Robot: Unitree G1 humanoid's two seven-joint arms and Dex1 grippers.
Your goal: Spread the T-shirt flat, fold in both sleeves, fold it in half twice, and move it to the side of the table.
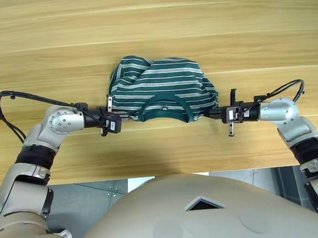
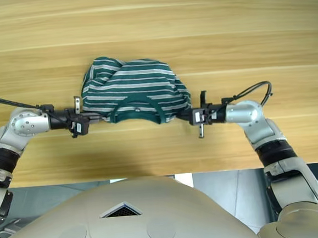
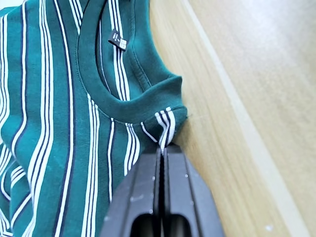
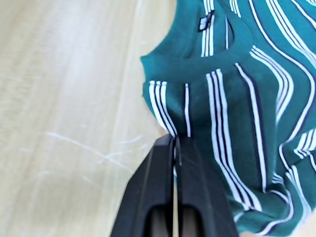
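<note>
Green, white-striped cotton T-shirt (image 1: 162, 88), bunched up, collar nearest the robot. Pinched at each shoulder beside the collar by black left gripper (image 3: 161, 150) and black right gripper (image 4: 174, 142), fingers closed on fabric. Possibly lifted slightly there. Beneath, pale wooden table (image 1: 151, 20).

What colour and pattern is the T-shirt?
The T-shirt is dark green with thin white and navy stripes, clearest in the left wrist view.

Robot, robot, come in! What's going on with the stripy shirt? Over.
Left gripper shut on shirt, beside the collar. Right gripper shut on the collar's other side. Shirt bunched up on table, not yet flat.
</note>
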